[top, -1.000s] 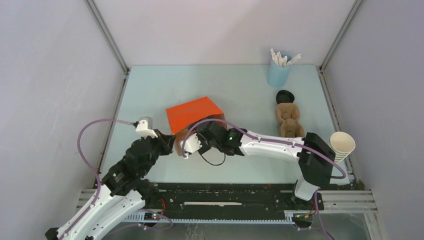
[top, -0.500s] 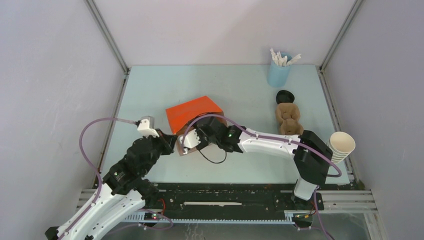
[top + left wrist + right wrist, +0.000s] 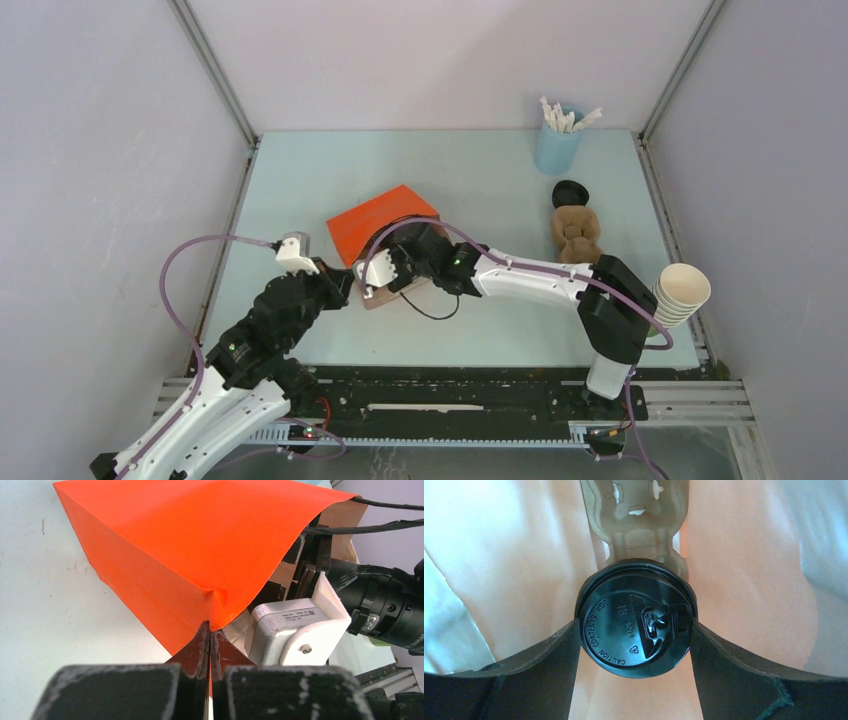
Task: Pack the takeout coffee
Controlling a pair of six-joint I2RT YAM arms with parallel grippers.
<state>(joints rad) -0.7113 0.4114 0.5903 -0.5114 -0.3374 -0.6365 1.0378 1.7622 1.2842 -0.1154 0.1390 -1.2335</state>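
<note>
The orange bag (image 3: 378, 220) lies on its side mid-table with its mouth toward me. My left gripper (image 3: 343, 287) is shut on the bag's mouth edge (image 3: 215, 605), with the paper pinched between the jaws (image 3: 210, 632). My right arm reaches into the bag mouth, and its fingers are hidden in the top view. In the right wrist view my right gripper (image 3: 636, 630) is shut on the takeout coffee (image 3: 634, 625) inside the bag. Only its round black lid shows; the olive cup body is hidden. A brown pulp carrier (image 3: 640, 535) lies just beyond the cup.
A pale blue cup of white sticks (image 3: 556, 140) stands at the back right. A brown pulp carrier (image 3: 578, 238) and a loose black lid (image 3: 570, 191) lie right of the bag. A stack of lidless cups (image 3: 682, 292) sits at the right edge.
My right arm has pushed farther into the bag with the cup. The bag has shifted slightly left and back. My left gripper keeps its hold on the bag edge.
</note>
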